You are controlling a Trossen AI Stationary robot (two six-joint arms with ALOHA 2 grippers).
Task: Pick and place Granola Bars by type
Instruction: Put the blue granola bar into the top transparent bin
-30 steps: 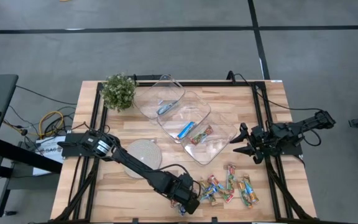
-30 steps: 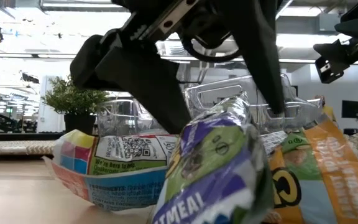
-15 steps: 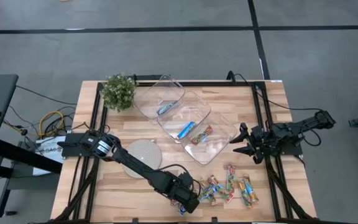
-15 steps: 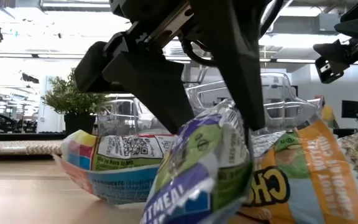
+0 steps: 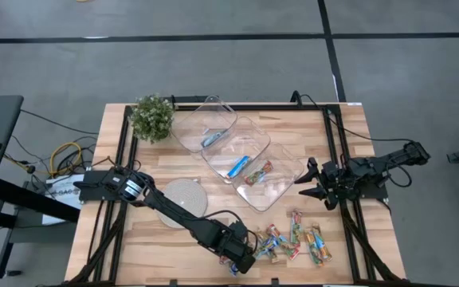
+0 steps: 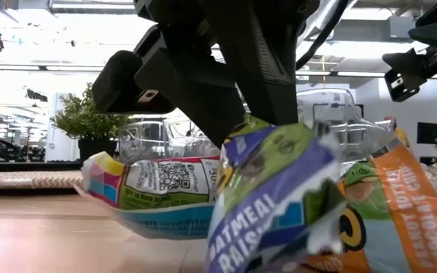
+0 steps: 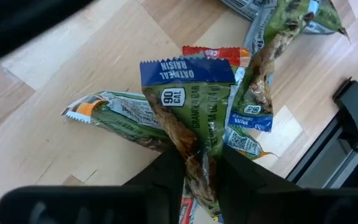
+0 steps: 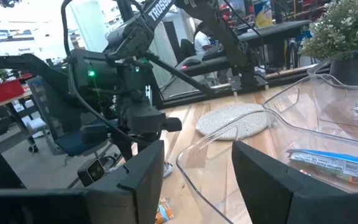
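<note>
Left gripper [image 7: 197, 171] is clamping its two fingers on the blue-and-green oatmeal raisin bar [image 7: 188, 106], pinching the wrapper's crumpled middle at the table's near edge. Directly beneath and around the held bar, other granola bars [image 5: 297, 243] are lying in a loose pile on the wooden table [image 5: 341, 159], spreading away toward the right arm's side. Beyond the gripper, three clear trays [image 5: 241, 159] are sitting in a diagonal row, with bars inside. Right gripper [image 5: 305, 185] is hovering beside the nearest tray, fingers parted, holding nothing.
</note>
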